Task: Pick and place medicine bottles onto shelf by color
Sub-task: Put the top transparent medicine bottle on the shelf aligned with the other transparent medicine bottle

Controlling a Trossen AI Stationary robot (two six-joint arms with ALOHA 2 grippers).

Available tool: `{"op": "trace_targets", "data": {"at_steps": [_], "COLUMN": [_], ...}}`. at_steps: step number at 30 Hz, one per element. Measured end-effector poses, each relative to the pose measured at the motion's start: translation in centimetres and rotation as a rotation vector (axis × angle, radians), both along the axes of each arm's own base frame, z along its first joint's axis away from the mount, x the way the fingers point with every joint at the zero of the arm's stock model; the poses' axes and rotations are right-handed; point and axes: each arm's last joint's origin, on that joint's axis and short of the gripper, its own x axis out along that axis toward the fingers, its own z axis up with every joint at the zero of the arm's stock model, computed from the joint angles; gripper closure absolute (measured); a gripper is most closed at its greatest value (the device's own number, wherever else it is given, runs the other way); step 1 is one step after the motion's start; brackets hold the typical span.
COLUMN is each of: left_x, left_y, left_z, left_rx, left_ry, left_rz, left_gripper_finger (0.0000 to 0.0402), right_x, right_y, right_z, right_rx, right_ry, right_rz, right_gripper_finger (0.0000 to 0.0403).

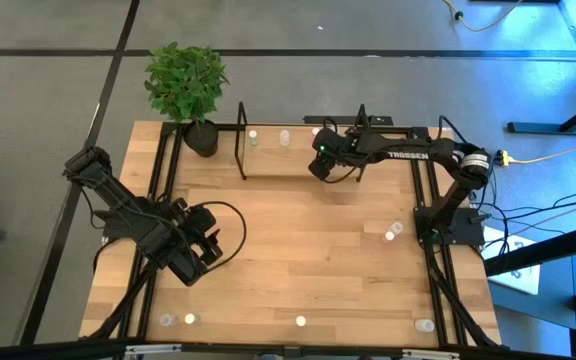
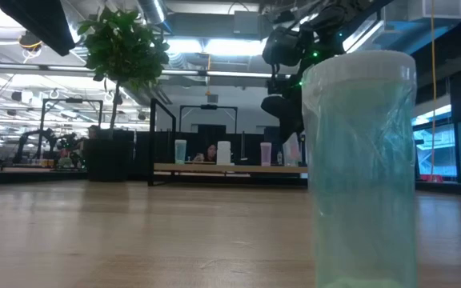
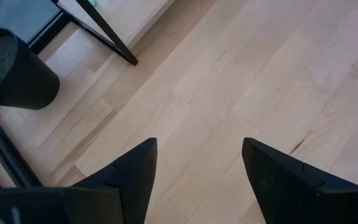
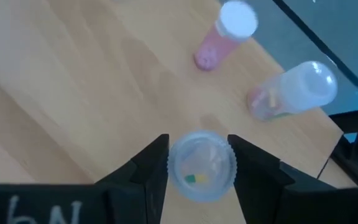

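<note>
The shelf (image 1: 343, 150), a wooden board in a black wire frame, stands at the table's far side. On it stand a greenish bottle (image 2: 181, 151), a white one (image 2: 223, 152) and a pink one (image 2: 266, 154). My right gripper (image 1: 320, 165) is over the shelf, shut on a clear bottle (image 4: 201, 165). Beyond it in the right wrist view stand a pink bottle (image 4: 225, 34) and a clear bottle (image 4: 291, 90). My left gripper (image 1: 205, 247) is open and empty (image 3: 197, 168) over the bare tabletop at the left. Other bottles stand loose on the table. My right gripper pinches the clear bottle's upper part, at its capped top (image 4: 201, 158), between its two fingers, one on each side. The fingers come from above, pointing down. The bottle stands upright below them (image 2: 291, 152); I cannot tell whether its base rests on the shelf board.
A potted plant (image 1: 186, 85) in a black pot (image 3: 14, 71) stands at the shelf's left end. Two loose bottles (image 1: 393, 233) stand at the right, several along the near edge (image 1: 178, 320) (image 1: 301, 321) (image 1: 425, 325); one (image 2: 362, 168) stands right before the low camera.
</note>
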Motion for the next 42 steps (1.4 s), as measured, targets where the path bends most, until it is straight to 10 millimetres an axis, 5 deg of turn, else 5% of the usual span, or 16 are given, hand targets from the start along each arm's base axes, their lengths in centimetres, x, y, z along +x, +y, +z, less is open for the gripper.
{"op": "trace_targets", "data": {"at_steps": [18, 25, 42], "left_x": [0.0, 0.1, 0.2], "left_y": [-0.1, -0.2, -0.2], "left_z": [0.0, 0.0, 0.0], "left_rx": [-0.020, -0.026, -0.034], "left_ry": [0.002, -0.004, -0.015], "left_rz": [0.000, -0.001, 0.006], "left_gripper_finger": [0.0172, 0.0172, 0.0172], "right_x": [-0.2, -1.6, -4.1], "right_y": [-0.6, -2.0, -4.6], "right_z": [-0.1, 0.0, 2.9], "right_rx": [-0.031, 0.175, 0.143], "right_ry": [0.189, 0.092, -0.061], "right_rz": [0.400, 0.584, 0.705], "right_gripper_finger": [0.0247, 0.0247, 0.0247]}}
